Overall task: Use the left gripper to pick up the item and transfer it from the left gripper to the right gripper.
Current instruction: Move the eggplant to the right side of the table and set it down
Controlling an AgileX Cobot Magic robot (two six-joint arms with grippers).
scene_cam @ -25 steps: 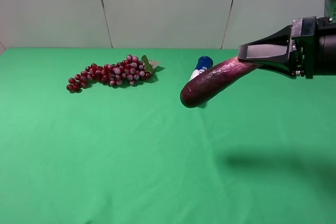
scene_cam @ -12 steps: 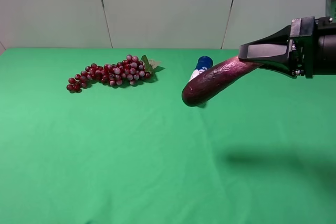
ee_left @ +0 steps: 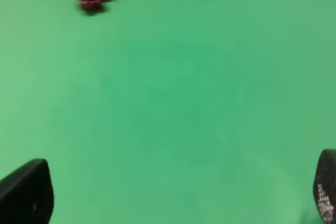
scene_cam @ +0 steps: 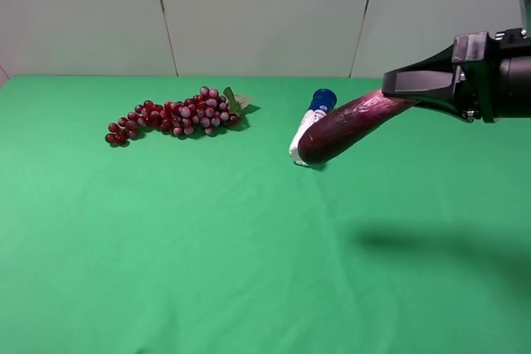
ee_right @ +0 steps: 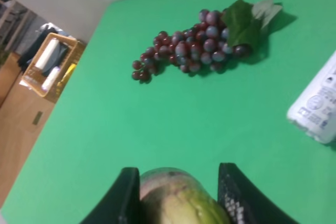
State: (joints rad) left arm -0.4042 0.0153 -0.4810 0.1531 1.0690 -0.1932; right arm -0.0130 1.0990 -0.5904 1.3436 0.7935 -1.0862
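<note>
Purple eggplant (scene_cam: pixel 344 126) clamped at its pale stem end between the fingers of the right gripper (scene_cam: pixel 397 94), held in the air over the right rear of the green worktop (scene_cam: pixel 207 246), rounded end overlapping the white bottle (scene_cam: pixel 302 133) from the high camera. Left gripper (ee_left: pixel 176 190) spread wide over bare cloth, gripping nothing; grape bunch (scene_cam: pixel 174 118) near the left rear edge.

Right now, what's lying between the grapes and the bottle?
Nothing: just bare green cloth between the grapes and the bottle, seen in the high view and the right wrist view.
</note>
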